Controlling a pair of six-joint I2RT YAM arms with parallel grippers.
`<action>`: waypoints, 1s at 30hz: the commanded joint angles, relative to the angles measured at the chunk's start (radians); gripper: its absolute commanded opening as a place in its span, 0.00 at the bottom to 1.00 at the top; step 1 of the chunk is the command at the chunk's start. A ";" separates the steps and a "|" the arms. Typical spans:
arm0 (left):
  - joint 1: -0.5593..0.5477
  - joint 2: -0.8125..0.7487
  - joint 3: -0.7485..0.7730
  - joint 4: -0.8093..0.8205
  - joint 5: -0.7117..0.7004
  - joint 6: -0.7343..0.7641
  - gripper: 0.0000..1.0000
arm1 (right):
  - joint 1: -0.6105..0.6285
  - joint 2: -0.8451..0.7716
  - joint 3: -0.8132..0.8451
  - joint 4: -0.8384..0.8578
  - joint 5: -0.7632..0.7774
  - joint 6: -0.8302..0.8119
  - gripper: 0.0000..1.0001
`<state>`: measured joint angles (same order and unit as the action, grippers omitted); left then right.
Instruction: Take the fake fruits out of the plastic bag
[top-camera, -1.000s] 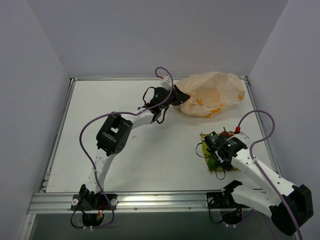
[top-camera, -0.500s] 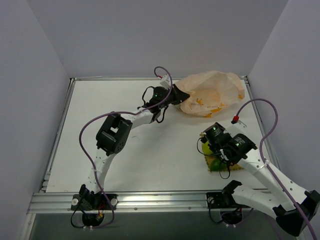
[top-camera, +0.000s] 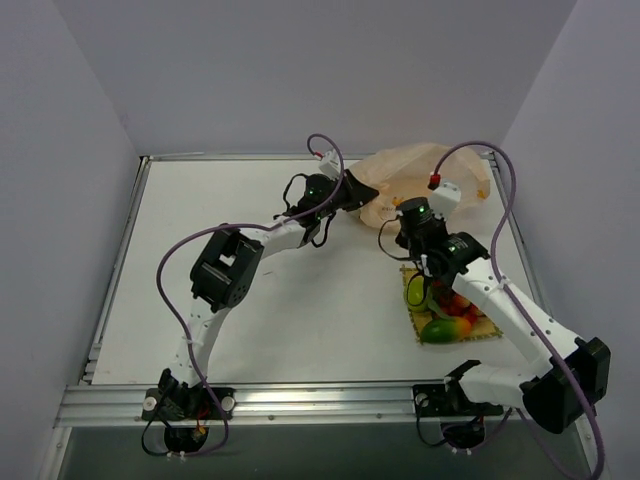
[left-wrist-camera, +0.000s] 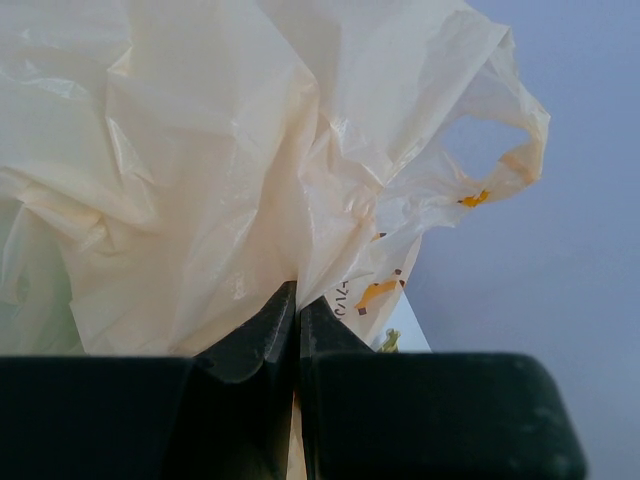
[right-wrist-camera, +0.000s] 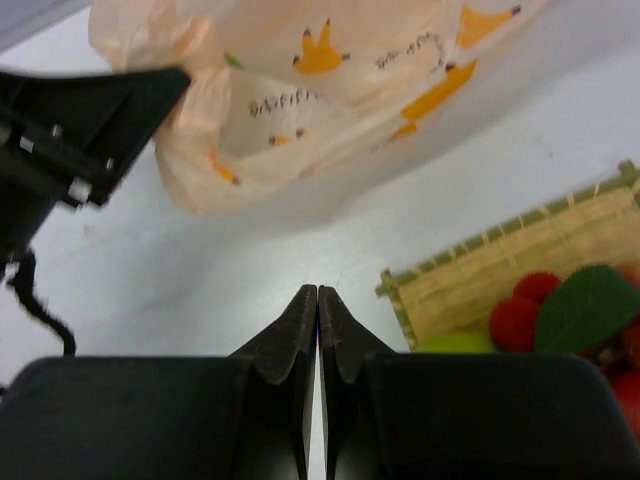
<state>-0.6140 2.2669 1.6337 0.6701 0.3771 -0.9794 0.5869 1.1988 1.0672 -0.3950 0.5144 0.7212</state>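
Far plastic bag pinched in left gripper, right gripper fingers pressed together, empty, fake fruits on woven mat

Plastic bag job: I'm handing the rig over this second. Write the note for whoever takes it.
Left gripper: shut on the plastic bag edge, at the far side of the table.
Right gripper: shut, empty, above bare table between bag and woven mat.
Done: fake fruits lie on the mat.
Left: check whether the bag holds more; its inside can't be seen.
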 joint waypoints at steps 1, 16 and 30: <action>0.005 -0.107 0.009 0.023 0.000 -0.001 0.02 | -0.166 0.021 -0.041 0.284 -0.185 -0.213 0.00; 0.000 -0.207 -0.138 -0.135 -0.098 0.114 0.02 | -0.371 0.502 0.073 0.719 -0.597 -0.319 0.04; 0.017 -0.150 -0.088 -0.345 -0.262 0.252 0.68 | -0.360 0.669 0.040 0.892 -0.734 -0.313 0.26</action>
<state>-0.6113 2.1242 1.4567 0.3859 0.1581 -0.7834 0.2176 1.8603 1.1278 0.4164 -0.1787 0.4030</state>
